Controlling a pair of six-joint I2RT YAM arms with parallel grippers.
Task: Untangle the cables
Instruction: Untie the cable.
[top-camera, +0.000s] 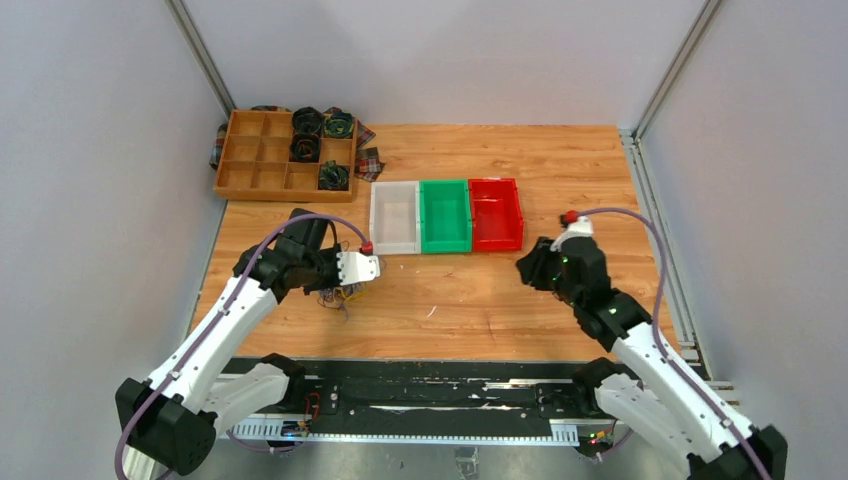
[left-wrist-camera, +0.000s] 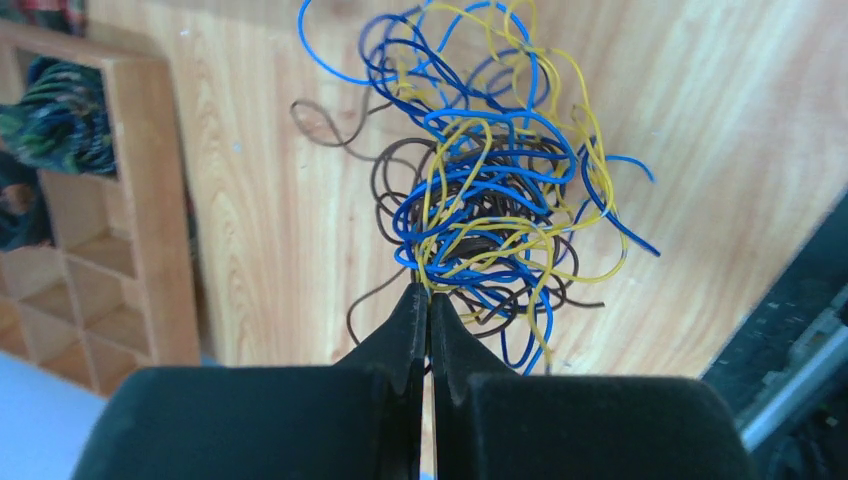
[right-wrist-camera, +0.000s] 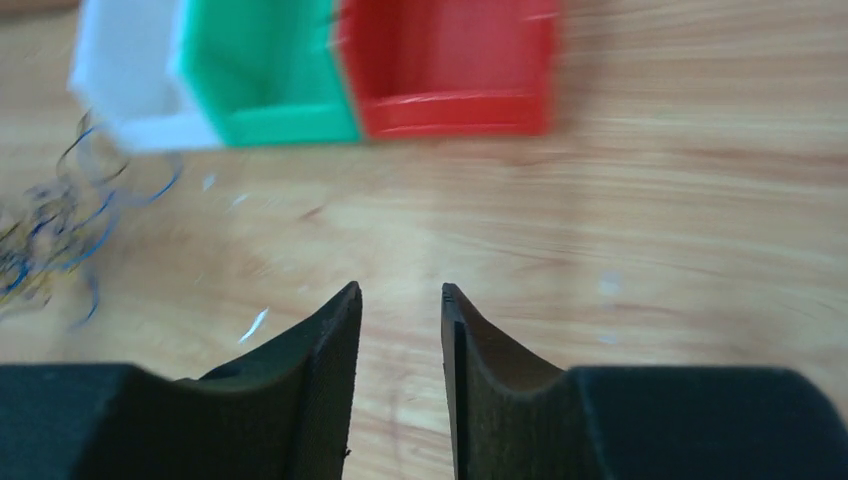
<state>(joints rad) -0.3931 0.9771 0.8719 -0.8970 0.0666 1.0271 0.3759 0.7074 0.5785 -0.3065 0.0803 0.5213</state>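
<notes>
Left hand closed, tips pinching tangled cables; wooden organiser left.

Light wood surface, pretty plain. Far-left corner has a divided wooden tray with plaid cloth scraps poking out beside it. Mid-back there's a white bin, green bin and red bin, touching in a row. The cables are one tangle near the left; can't tell how much actually rests on the wood.
</notes>
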